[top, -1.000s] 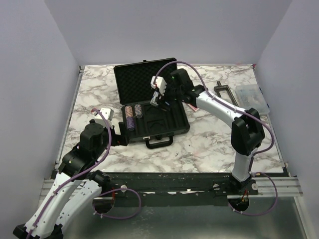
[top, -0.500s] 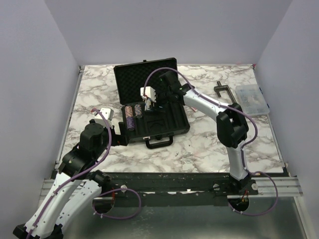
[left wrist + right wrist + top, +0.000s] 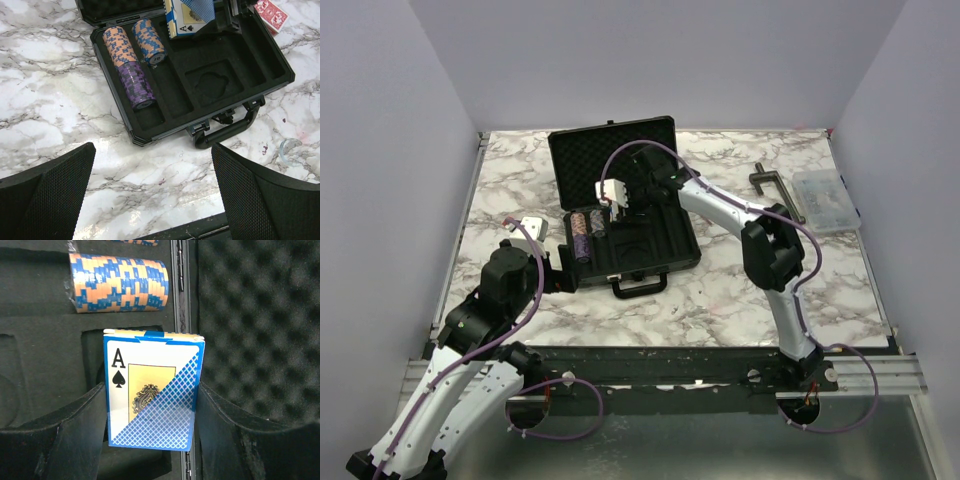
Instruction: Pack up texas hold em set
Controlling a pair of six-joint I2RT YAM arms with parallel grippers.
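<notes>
The black case (image 3: 665, 255) lies open on the marble table, its foam lid (image 3: 605, 155) standing up at the back. Chip stacks fill its left slots: an orange-blue one (image 3: 119, 44), a purple one (image 3: 137, 86) and a blue-orange one (image 3: 150, 40). My right gripper (image 3: 151, 387) is shut on a blue card deck (image 3: 150, 405), held upright over a tray recess beside the chips (image 3: 120, 282), close to the lid hinge. A red deck (image 3: 271, 12) lies on the table by the case's right rear. My left gripper (image 3: 152, 197) hangs open over bare table in front of the case.
A clear plastic compartment box (image 3: 825, 198) and a dark T-shaped tool (image 3: 775, 188) sit at the table's right rear. The case handle (image 3: 227, 131) points toward the arms. White walls close in the table on three sides.
My right arm has moved a little left and down over the case with the blue deck, beside the chip stacks. The left arm has not moved.
</notes>
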